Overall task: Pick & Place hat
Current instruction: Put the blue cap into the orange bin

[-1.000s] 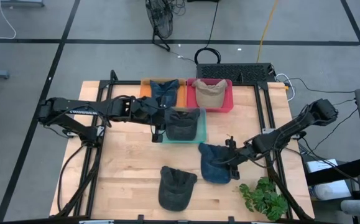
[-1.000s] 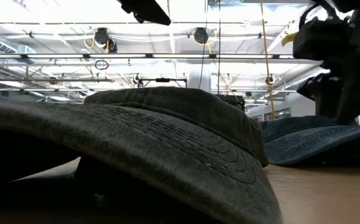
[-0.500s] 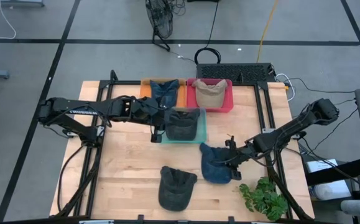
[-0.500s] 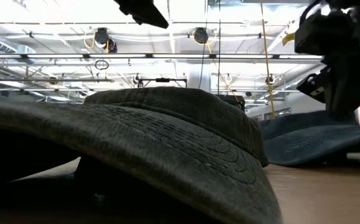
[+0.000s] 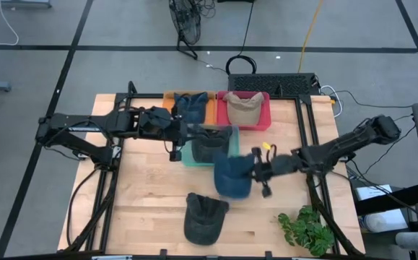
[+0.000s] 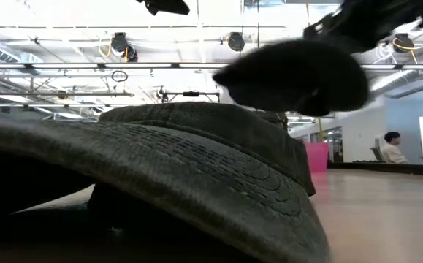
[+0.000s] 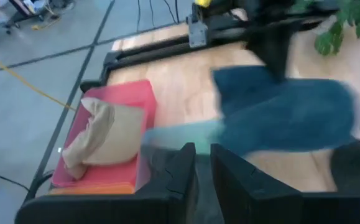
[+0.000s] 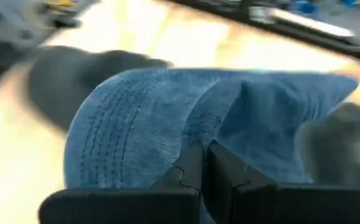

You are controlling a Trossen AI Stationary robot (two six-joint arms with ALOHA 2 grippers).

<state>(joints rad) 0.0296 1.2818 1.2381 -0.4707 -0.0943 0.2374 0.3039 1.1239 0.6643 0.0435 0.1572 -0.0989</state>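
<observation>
A blue denim hat (image 5: 232,175) hangs above the middle of the table with my right gripper (image 5: 254,171) shut on it. The low view shows it as a dark shape (image 6: 291,73) in the air. A dark grey hat (image 5: 210,144) lies in the green tray (image 5: 188,157). My left gripper (image 5: 174,149) is high above the table near that tray, its fingers (image 7: 189,165) nearly together. A second dark hat (image 5: 204,217) rests on the table near the front edge. My left gripper holds nothing between its two fingers, coming from the table's left. The tray stays flat on the table. My right gripper pinches a raised fold of the blue hat's crown (image 8: 198,134) between its two fingers (image 8: 192,165), coming roughly level from the table's right. The hat is lifted clear of the table and hangs out past the fingertips toward the left.
An orange tray with a blue hat (image 5: 190,105) and a red tray with a tan hat (image 5: 243,108) stand at the far edge. A green plant (image 5: 306,230) sits at the front right. Bare wood lies at the front left.
My right gripper has taken the blue hat off the table at the right, lifted it clear and carried it toward the table's left, close to the green tray. My left gripper has drawn a little toward the left edge, and the green tray has stayed in place.
</observation>
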